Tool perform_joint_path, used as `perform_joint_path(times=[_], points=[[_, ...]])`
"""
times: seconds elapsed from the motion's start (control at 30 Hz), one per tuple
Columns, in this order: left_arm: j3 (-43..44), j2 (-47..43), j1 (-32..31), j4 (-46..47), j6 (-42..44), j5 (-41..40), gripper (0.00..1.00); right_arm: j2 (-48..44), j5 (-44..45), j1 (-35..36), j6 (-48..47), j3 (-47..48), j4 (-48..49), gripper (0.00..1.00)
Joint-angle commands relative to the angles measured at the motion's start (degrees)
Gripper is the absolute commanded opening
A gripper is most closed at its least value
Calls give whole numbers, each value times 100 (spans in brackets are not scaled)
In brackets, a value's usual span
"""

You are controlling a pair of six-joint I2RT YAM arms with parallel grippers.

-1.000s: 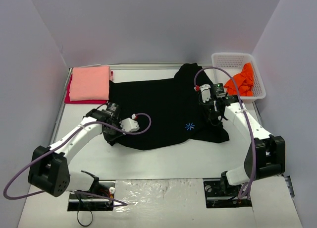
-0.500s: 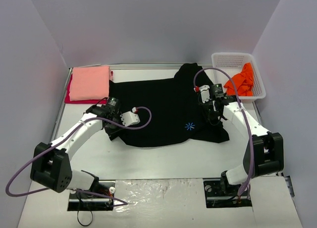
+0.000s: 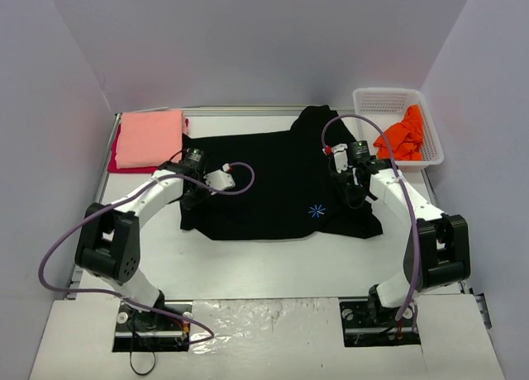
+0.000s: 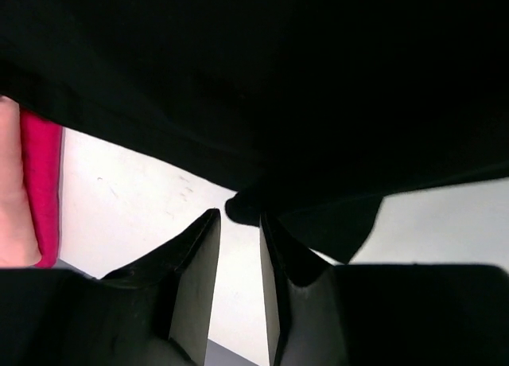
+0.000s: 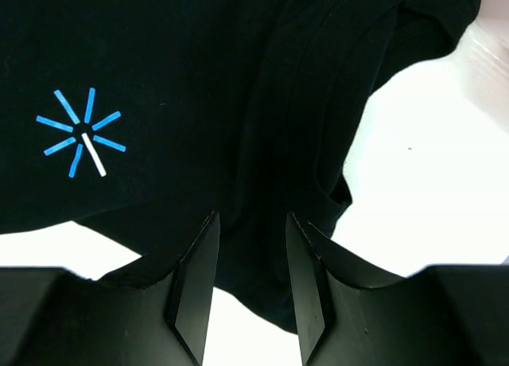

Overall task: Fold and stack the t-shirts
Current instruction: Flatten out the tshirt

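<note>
The large black t-shirt [image 3: 273, 182] with a blue star print [image 3: 315, 210] lies spread across the middle of the table. My left gripper [image 3: 189, 200] is at its left edge, shut on a bunched bit of the black cloth [image 4: 243, 208] held at the fingertips [image 4: 238, 213]. My right gripper [image 3: 355, 198] is over the shirt's right side. Its jaws are narrowly apart with a fold of the black cloth [image 5: 254, 183] between them [image 5: 251, 215]. The salmon-pink shirt [image 3: 149, 138] lies folded on the red one [image 3: 116, 163] at the back left. The bright orange shirt [image 3: 402, 135] lies crumpled in the basket.
The white mesh basket [image 3: 368, 99] stands at the back right corner. Grey walls enclose the table on three sides. Bare white table [image 3: 273, 264] shows in front of the black shirt. The pink and red stack's edge shows in the left wrist view [image 4: 40, 191].
My left gripper has moved back, pulling the black shirt's front-left edge with it, so that corner now lies further back. The right arm has barely shifted.
</note>
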Motion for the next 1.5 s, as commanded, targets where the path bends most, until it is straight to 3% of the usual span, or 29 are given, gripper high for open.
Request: perform_joint_path(times=[0.0, 0.23, 0.47, 0.83, 1.1, 1.47], points=[[277, 333, 131, 322, -106, -373, 26, 106, 171, -13, 2, -90, -38, 35], [198, 546, 193, 489, -185, -470, 27, 124, 189, 5, 2, -116, -20, 35], [-136, -235, 316, 314, -273, -374, 35, 124, 241, 40, -6, -178, 6, 35], [-768, -1124, 316, -293, -449, 645, 42, 54, 250, 66, 20, -231, 24, 35], [-1156, -1115, 316, -30, -502, 1076, 50, 106, 259, 66, 20, -239, 24, 34], [-1051, -606, 298, 436, -660, 954, 56, 150, 259, 66, 20, -275, 50, 34]])
